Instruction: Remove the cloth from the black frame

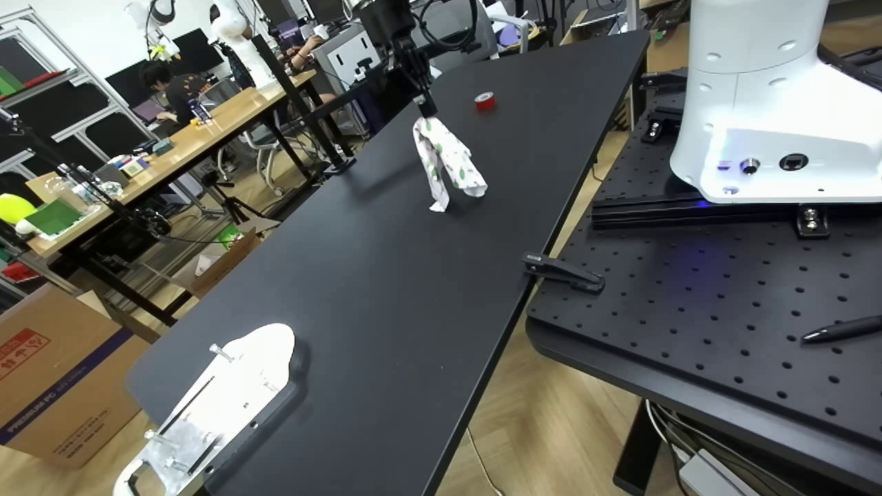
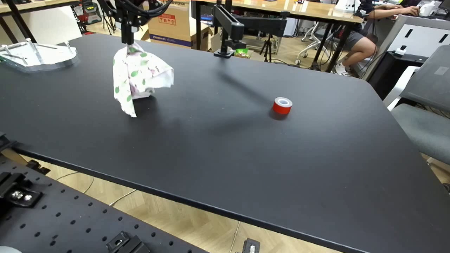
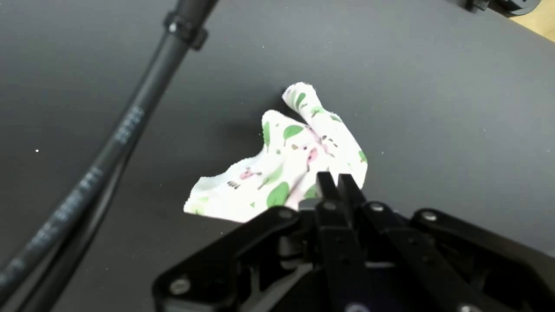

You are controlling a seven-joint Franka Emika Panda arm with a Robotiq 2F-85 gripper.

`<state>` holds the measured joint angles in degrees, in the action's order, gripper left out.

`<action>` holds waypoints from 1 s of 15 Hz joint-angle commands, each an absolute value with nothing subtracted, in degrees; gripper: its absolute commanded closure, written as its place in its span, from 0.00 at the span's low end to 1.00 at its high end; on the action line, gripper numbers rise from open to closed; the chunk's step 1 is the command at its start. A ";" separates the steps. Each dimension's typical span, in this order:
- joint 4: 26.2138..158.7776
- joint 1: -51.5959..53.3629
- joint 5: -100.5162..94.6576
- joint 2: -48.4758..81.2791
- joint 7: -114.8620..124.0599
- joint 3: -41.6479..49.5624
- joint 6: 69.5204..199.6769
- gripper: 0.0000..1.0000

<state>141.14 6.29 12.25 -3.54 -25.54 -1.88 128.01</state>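
A white cloth with green leaf and pink prints hangs from my gripper. It shows also in an exterior view and in the wrist view. The gripper points down and is shut on a pinched top part of the cloth; its fingertips show close together in the wrist view. The cloth's lower corners hang just over the dark table; I cannot tell whether they touch it. A black post with a jointed arm, possibly the black frame, stands at the table edge, apart from the cloth.
A red tape roll lies on the dark table. A white metal plate with pins lies at one table end. A black clamp sits at the table edge by the perforated robot base plate.
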 commanded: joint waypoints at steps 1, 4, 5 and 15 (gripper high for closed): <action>141.70 5.67 11.74 -3.36 -24.34 -2.36 129.55 0.61; 141.44 5.48 11.91 -2.87 -22.73 -2.33 128.44 0.40; 141.35 5.39 12.12 -2.76 -22.39 -2.29 127.92 0.34; 141.17 4.75 13.37 -1.94 -22.24 -2.36 127.15 0.00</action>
<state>141.25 5.18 13.37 -1.93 -22.26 -1.93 127.26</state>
